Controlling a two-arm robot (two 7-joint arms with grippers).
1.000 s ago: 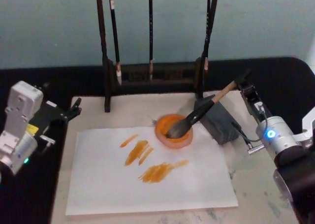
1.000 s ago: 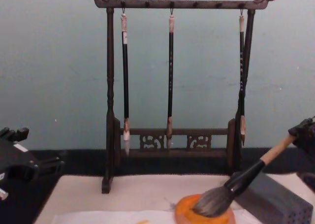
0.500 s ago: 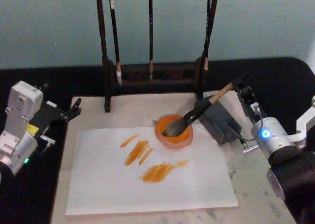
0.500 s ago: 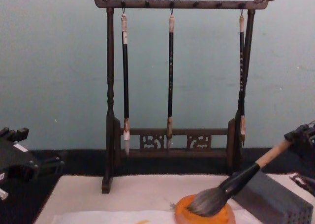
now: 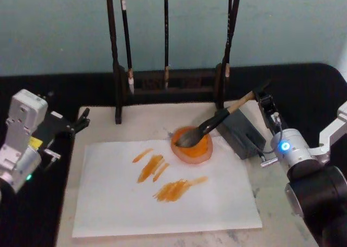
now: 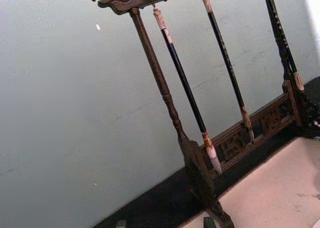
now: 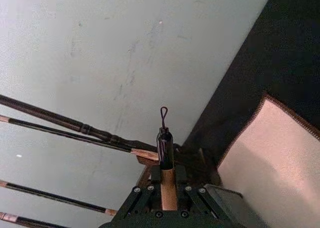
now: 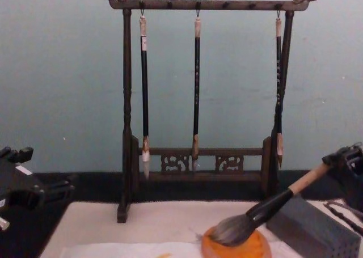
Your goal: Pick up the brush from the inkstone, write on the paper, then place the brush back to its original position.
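Observation:
The brush [image 5: 213, 122] slants down with its bushy grey bristles [image 8: 231, 230] resting in the orange inkstone [image 5: 198, 153], also seen from the side [image 8: 249, 250]. My right gripper [image 5: 259, 98] is shut on the tan handle near its black end, to the right of the dish. In the right wrist view the fingers [image 7: 148, 194] clamp the handle [image 7: 168, 192] below the cord loop. The white paper [image 5: 162, 203] carries several orange strokes just left of the inkstone. My left gripper [image 5: 82, 119] is parked open at the mat's left edge, away from everything.
A dark wooden stand [image 5: 162, 84] with three thin hanging brushes [image 8: 197, 88] runs along the back of the beige mat [image 5: 146, 119]. A grey perforated block [image 5: 241, 132] sits right of the inkstone, under the brush handle. Black cloth surrounds the mat.
My right gripper has shifted slightly left and towards the back with the brush, and the bristles have slid leftwards across the inkstone. The left arm has not moved.

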